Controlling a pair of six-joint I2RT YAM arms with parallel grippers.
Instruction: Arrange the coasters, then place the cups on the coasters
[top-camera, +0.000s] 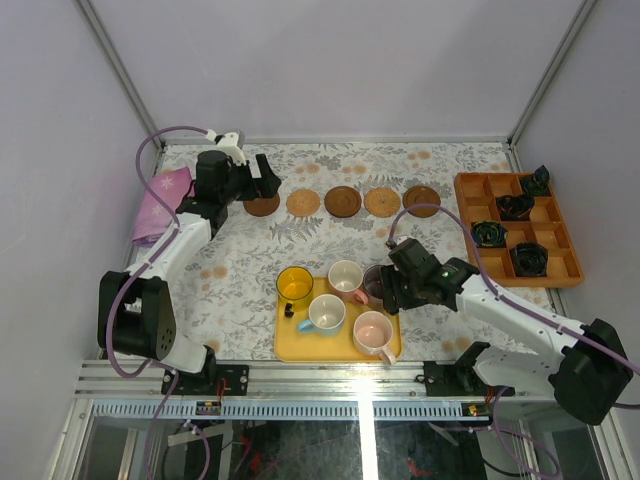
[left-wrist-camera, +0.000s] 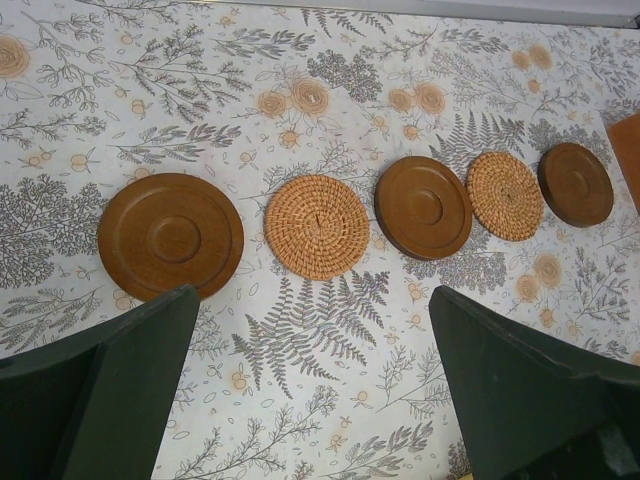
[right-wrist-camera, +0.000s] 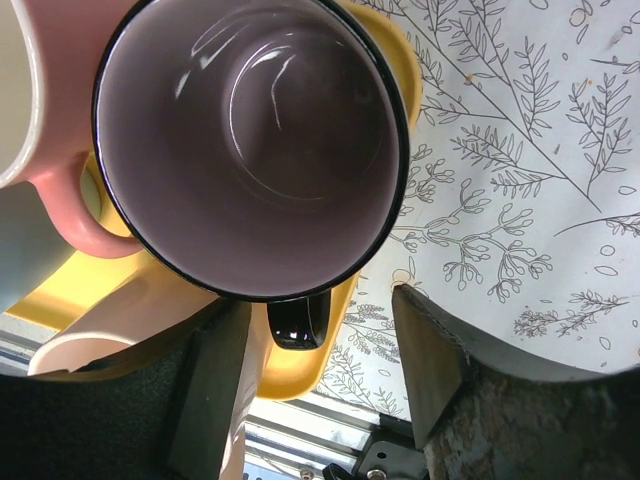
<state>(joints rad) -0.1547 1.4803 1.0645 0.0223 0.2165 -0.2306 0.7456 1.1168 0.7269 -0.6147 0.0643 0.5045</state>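
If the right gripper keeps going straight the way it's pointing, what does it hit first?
Most likely the purple-grey cup on the yellow tray. Its black handle sits between the right gripper's open fingers, though exact depth is unclear.

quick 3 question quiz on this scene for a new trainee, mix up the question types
1. How many coasters lie in the row at the far side of the table?
2. True or false: one of the cups already stands on a coaster.
3. The right gripper has its fingers either side of which cup's handle? A yellow, B purple-grey, C light blue.
Key: 1 five. 2 false, all five are on the yellow tray. 3 B, the purple-grey cup.
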